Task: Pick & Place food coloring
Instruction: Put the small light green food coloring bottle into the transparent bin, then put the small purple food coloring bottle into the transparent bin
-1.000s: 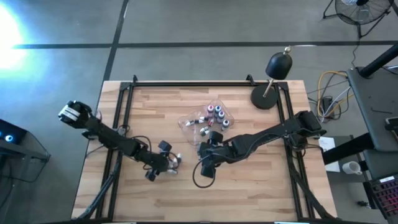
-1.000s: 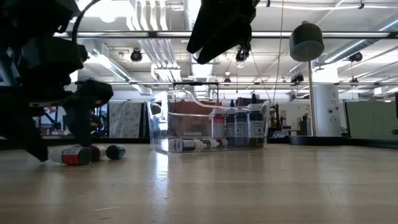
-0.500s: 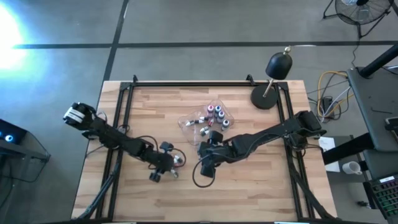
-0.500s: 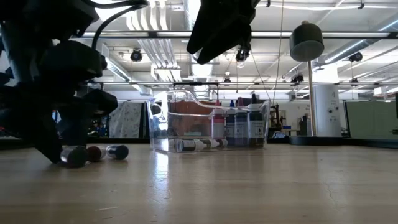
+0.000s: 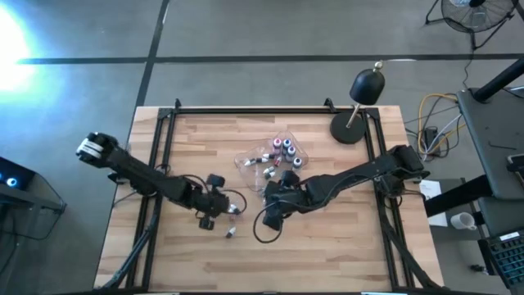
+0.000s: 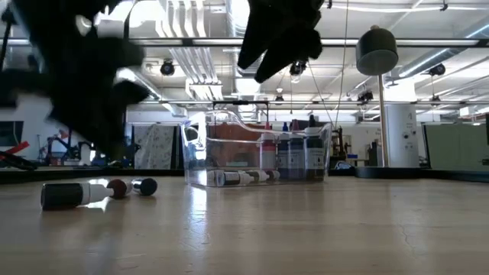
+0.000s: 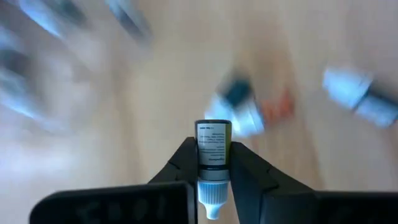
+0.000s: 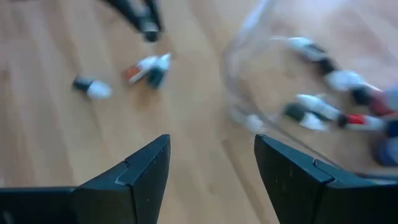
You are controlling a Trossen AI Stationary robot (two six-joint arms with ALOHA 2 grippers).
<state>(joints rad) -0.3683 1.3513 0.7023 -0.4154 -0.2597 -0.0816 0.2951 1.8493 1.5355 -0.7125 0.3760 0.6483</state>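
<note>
Your left pincer [image 7: 214, 163] clamped on a bottle [image 7: 213, 149], above open surface [image 5: 327, 254], right pincer [image 8: 211, 165] apart, beside the tray [image 5: 246, 161], three bottles [image 6: 72, 194] loose

We see a pale wood-grain worktop [image 5: 327, 254] with a black frame. The clear tray [image 5: 246, 160] holds red, blue and dark bottles [image 5: 282, 147], white-capped. Beside the tray, black fingers [image 7: 180, 168] pinch a dark, white-labelled bottle [image 7: 213, 152].

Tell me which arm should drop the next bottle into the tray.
Left. The left gripper already clamps a bottle; the right gripper hangs open and empty near the tray.
</note>
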